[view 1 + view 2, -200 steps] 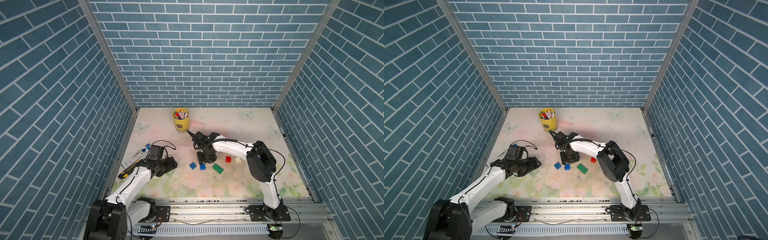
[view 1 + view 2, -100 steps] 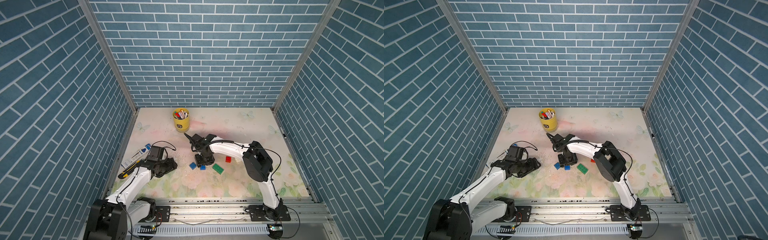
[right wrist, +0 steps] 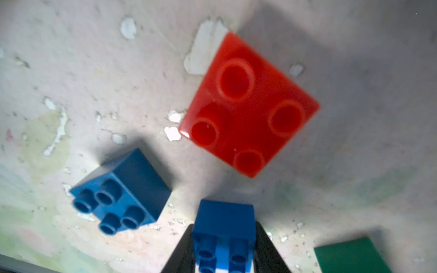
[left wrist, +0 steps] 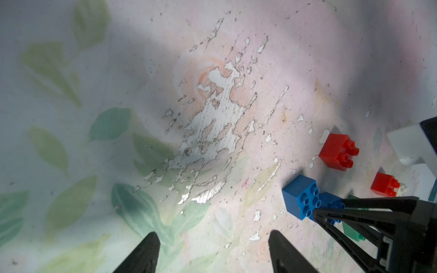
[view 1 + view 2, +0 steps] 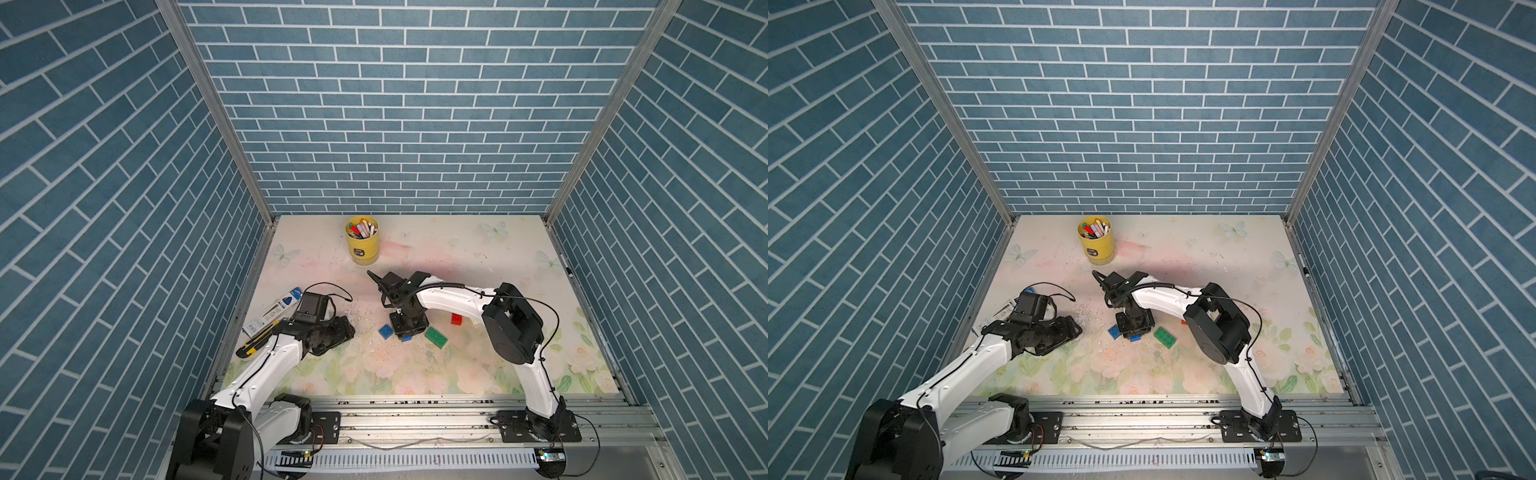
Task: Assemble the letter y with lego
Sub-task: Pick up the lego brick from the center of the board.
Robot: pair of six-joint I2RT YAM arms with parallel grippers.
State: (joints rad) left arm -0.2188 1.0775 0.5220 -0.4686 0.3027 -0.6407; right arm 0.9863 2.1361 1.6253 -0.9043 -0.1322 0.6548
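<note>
My right gripper is shut on a blue lego brick, studs facing the camera; in both top views the gripper covers most of that brick. Beside it on the mat lie a second blue brick, a red brick and the green bar. Another red brick lies further right, by the arm. My left gripper is open and empty over bare mat, left of the bricks. No letter y is assembled.
A yellow cup of markers stands at the back. A yellow-black utility knife and a pen packet lie along the left wall. The right arm's elbow hangs over the right side.
The right gripper has shifted slightly toward the front and closed on the blue brick. The left arm has not moved.
</note>
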